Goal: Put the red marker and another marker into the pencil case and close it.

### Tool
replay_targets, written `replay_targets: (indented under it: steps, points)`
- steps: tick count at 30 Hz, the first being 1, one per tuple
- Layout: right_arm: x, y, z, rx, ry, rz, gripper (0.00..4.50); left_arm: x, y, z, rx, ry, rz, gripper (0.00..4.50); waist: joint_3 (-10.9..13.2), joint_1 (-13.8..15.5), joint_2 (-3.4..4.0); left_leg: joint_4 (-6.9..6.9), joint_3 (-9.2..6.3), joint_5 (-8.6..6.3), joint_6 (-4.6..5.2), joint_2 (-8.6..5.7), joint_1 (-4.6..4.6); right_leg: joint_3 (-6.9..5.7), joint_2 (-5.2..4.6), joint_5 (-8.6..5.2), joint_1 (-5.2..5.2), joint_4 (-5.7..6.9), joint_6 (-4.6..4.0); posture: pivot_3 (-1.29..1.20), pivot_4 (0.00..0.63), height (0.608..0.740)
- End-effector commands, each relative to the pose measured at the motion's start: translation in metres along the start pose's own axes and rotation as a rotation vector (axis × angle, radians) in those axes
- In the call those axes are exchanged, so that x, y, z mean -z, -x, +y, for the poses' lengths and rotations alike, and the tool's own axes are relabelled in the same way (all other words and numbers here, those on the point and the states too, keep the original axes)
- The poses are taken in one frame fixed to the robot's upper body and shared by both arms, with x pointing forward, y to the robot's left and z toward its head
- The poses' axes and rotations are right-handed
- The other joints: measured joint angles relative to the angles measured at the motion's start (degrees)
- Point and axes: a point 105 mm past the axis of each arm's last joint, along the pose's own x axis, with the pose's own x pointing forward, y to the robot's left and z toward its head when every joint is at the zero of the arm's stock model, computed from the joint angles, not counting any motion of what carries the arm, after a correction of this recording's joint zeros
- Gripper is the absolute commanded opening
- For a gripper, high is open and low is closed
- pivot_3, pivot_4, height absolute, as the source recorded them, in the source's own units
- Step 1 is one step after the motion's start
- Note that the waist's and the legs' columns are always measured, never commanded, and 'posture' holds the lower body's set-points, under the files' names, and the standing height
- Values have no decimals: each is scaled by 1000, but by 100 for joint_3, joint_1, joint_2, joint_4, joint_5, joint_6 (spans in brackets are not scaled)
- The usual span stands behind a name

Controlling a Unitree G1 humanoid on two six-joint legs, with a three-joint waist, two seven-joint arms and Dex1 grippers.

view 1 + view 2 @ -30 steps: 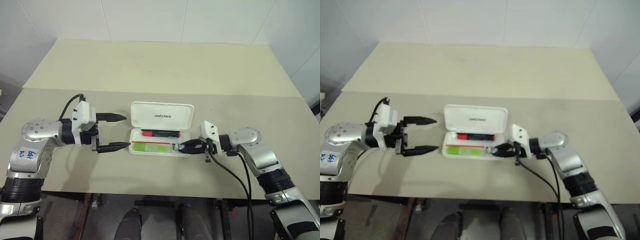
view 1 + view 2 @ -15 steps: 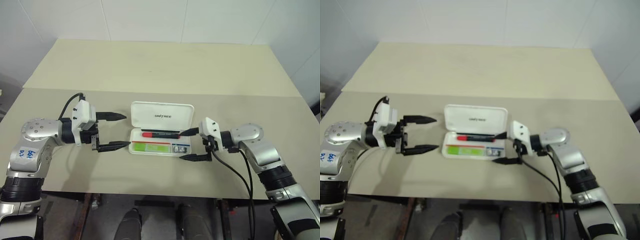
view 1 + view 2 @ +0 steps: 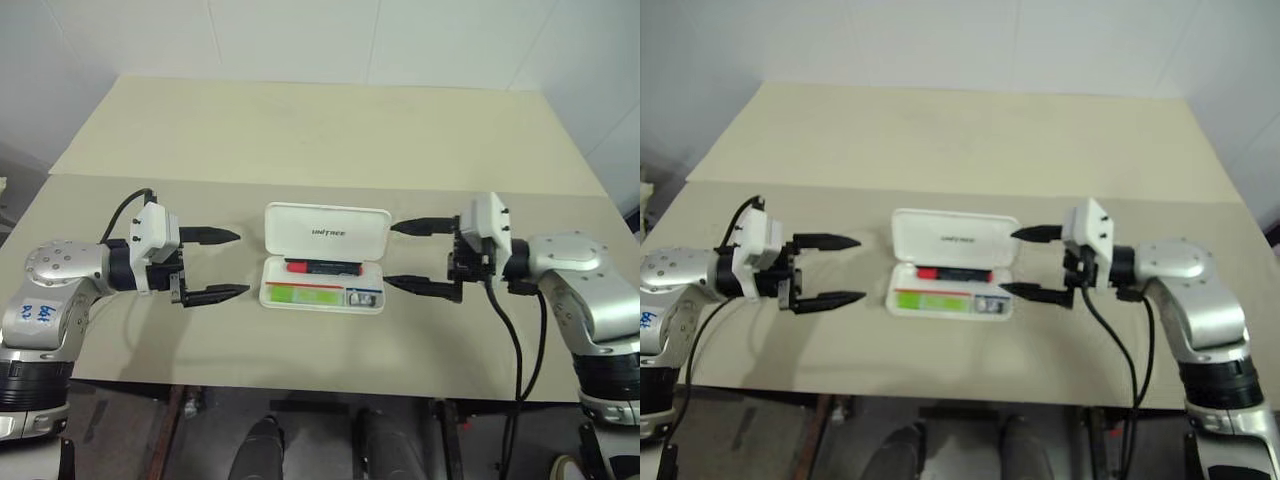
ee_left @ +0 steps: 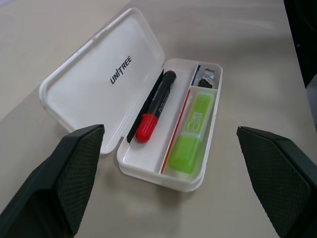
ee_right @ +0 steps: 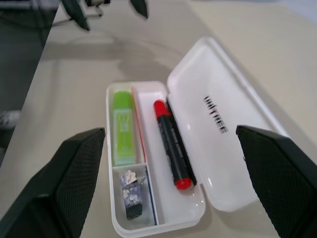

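- While the counter (image 3: 320,130) carries it, the pencil case (image 3: 326,236) lies open, lid raised.
- Left gripper (image 3: 226,265) hovers level left of the case, jaws wide, empty.
- Right gripper (image 3: 412,256) hovers level right of the case, jaws wide, empty.
- Red marker (image 4: 154,106) lies in the tray's hinge-side compartment.
- Green highlighter (image 4: 192,131) lies in the other long compartment.

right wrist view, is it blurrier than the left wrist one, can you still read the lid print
Right wrist view: soft all over, yet the print on the pencil case lid can still be made out as letters. Left wrist view: crisp on the case, the print plain, the red marker and lime-green highlighter sharp; the near fingers look softer.
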Motion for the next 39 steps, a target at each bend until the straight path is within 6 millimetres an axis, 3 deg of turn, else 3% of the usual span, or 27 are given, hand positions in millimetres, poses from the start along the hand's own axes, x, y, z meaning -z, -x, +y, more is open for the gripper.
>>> replay_targets:
  steps: [1, 3, 13, 14, 19, 25, 32, 39]
  points:
    - [-4, 30, -3, 92, 50, 45, 4500, -8, 11, 3, -39, -36, -27, 4104, 0, 4, -1, 0, 0, 0, 0, 0, -1, 0, 0, 0, 0, -2, 0, 0, 150, 740]
    - [-3, 35, -1, 108, 45, 52, 4500, -5, 15, 7, -68, -32, -31, 3638, 0, 1, -1, 0, 1, -1, 1, 0, -1, 0, 0, 0, 1, -6, 0, 0, 150, 740]
    - [-8, 29, -5, 139, 69, 33, 4500, 2, 15, 20, -137, -46, -58, 153, 0, -3, 0, 3, 6, 2, 2, 1, 3, 5, 0, 2, 1, -3, -2, 0, 150, 740]
    - [-8, 29, -6, 140, 69, 33, 4500, 2, 15, 21, -140, -41, -62, 45, 0, 0, 0, 2, 6, 2, 2, 1, 3, 4, 0, 2, 1, -3, -1, 0, 150, 740]
    - [-9, 27, -5, 143, 74, 35, 4500, 1, 14, 37, -268, 37, -129, 45, 0, 3, 0, 2, 5, 2, 2, 0, -1, 4, -1, 4, 1, -5, 2, 0, 150, 740]
    - [-10, 26, -5, 152, 76, 32, 4500, 14, 6, 58, -385, 139, -135, 45, 0, -6, -1, 4, 4, 2, 2, 0, 1, 4, 0, 5, 2, 1, 4, 0, 150, 740]
    - [-12, 25, -8, 172, 80, 17, 4500, 23, -28, 86, -433, 196, -109, 45, -2, 13, -3, 11, 2, 4, 1, -2, 0, 3, 1, 8, 4, 2, 10, 0, 150, 740]
    - [-13, 23, -6, 181, 81, 9, 4500, 22, -54, 85, -352, 199, -103, 45, -1, 2, -3, 5, 2, 3, 1, -2, -1, 3, 0, 9, 6, -7, 13, 0, 150, 740]
